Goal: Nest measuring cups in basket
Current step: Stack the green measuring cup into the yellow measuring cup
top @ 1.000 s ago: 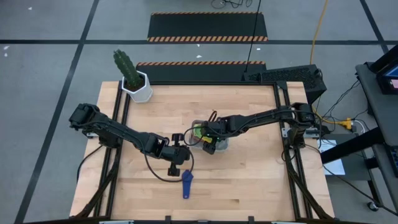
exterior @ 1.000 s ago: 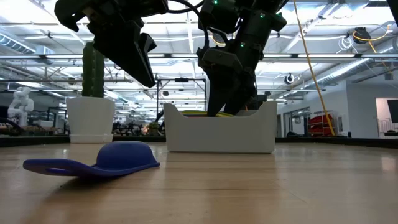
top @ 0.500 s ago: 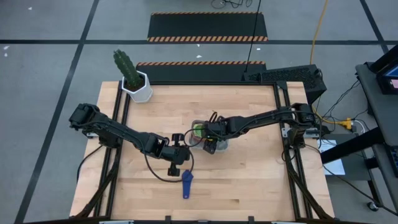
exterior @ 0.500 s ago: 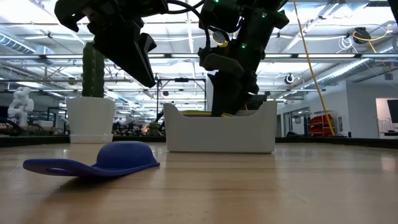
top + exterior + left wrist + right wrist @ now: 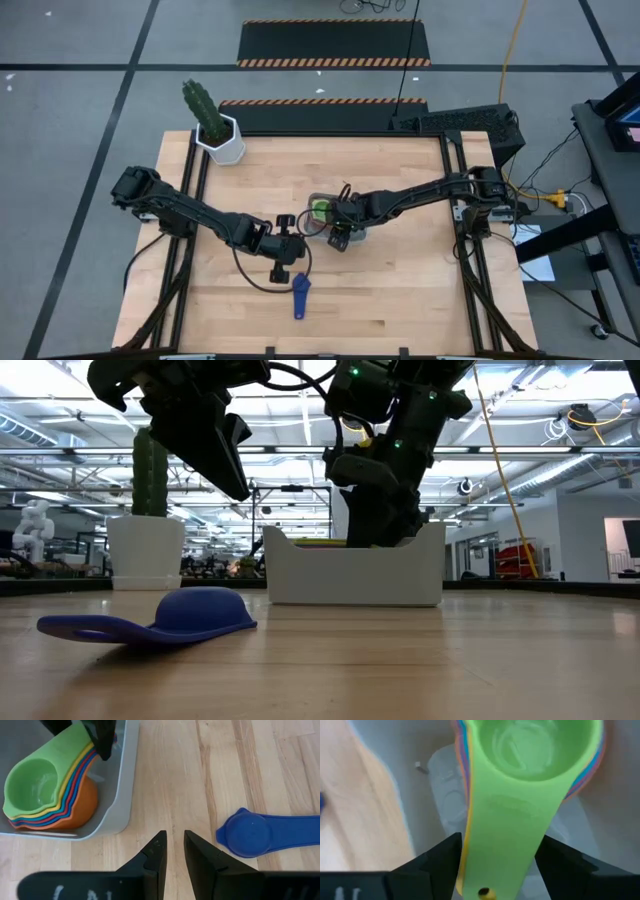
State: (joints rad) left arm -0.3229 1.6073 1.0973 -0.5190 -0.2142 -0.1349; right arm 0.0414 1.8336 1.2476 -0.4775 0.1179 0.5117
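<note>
The pale grey basket (image 5: 322,198) sits mid-table and holds a nested stack of measuring cups, green (image 5: 35,785) on top with yellow, blue, red and orange edges beneath. My right gripper (image 5: 500,845) reaches down into the basket (image 5: 350,575) and is part open around the stack's handles. A blue cup (image 5: 300,297) lies alone on the wood nearer the front edge, bowl down (image 5: 160,622). My left gripper (image 5: 173,840) hovers above the table between basket and blue cup (image 5: 265,832), its fingers open by a narrow gap with nothing between them. My right gripper has the green cup's flat handle (image 5: 505,835) between its two fingers, one finger (image 5: 440,857) at each long edge. It comes from above, slanting down from the right side, with the fingers along the handle. The stack stays in the basket with its bowls on the floor.
A white hexagonal pot with a cactus (image 5: 222,140) stands at the far left corner. Bare wood lies around the basket and the blue cup. Black frame rails run along the table's left and right edges.
My right gripper has sunk slightly lower into the basket over the cups' handles. The stack and the blue cup lie where they were.
</note>
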